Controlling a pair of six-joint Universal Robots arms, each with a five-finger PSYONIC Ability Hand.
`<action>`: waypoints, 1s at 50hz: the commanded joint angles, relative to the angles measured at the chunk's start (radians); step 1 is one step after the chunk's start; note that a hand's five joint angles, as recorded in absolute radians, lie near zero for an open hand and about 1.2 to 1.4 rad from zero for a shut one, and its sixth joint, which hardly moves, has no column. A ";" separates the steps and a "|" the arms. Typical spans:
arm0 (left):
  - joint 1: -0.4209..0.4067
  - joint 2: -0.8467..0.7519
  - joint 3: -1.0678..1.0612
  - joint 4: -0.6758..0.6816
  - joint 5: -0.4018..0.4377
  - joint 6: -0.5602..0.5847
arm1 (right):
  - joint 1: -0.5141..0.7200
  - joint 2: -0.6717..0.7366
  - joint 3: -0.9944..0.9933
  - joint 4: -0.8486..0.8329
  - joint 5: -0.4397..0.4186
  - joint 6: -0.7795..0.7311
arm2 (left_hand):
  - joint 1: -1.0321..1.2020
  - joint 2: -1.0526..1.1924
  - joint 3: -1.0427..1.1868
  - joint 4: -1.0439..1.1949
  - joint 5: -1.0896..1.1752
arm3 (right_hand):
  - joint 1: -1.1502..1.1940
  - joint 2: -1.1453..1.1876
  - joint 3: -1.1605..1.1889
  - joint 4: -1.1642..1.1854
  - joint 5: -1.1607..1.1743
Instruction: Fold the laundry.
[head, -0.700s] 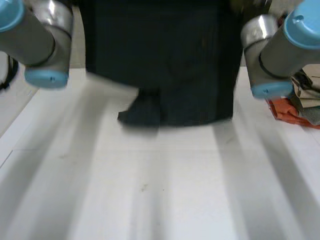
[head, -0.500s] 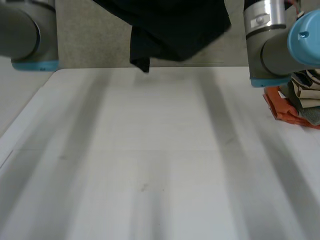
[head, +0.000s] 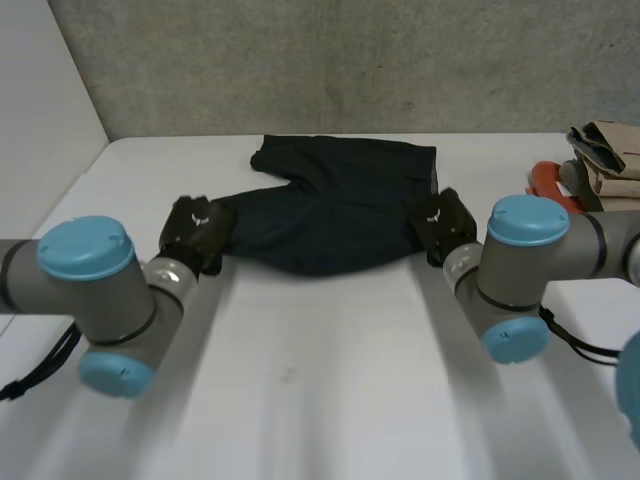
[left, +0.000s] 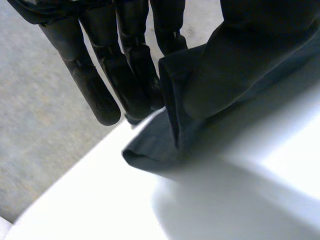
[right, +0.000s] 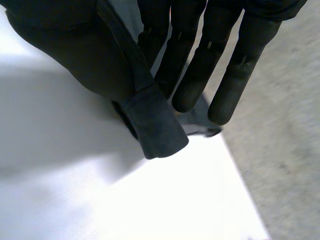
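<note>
A dark navy garment (head: 335, 205) lies spread across the far middle of the white table (head: 320, 400). My left hand (head: 195, 232) is at its near left corner and my right hand (head: 443, 222) at its near right corner. In the left wrist view, straight fingers (left: 100, 80) lie against a folded hem (left: 165, 135), which is pinched and held just off the table. In the right wrist view, straight fingers (right: 195, 65) press on the other corner (right: 152, 125), which is also lifted above its shadow. Both thumbs show against the cloth.
At the table's right edge lies a pile of other laundry, with an orange piece (head: 545, 180) and a beige piece (head: 605, 150). A grey wall (head: 330, 60) runs behind the table's far edge. The near half of the table is bare.
The garment hung high in front of the camera between raised arms. Now both arms have swung forward and down, and it lies spread on the far middle of the table.
</note>
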 joint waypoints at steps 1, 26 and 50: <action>-0.002 0.205 -0.164 -0.199 0.011 0.042 | 0.002 -0.179 0.158 0.216 -0.005 -0.012 | 0.237 0.198 0.203 0.195 0.218 | 0.302 0.224 0.211 0.201 0.190; -0.020 0.492 -0.187 -0.938 0.157 0.414 | -0.109 -0.504 0.404 0.809 -0.258 -0.269 | 0.237 0.198 0.203 0.195 0.218 | 0.302 0.224 0.211 0.201 0.190; -0.037 -0.312 0.642 -0.031 -0.003 0.272 | 0.025 0.037 -0.093 -0.173 0.073 -0.070 | 0.144 0.105 0.111 0.102 0.125 | -0.386 -0.463 -0.477 -0.487 -0.498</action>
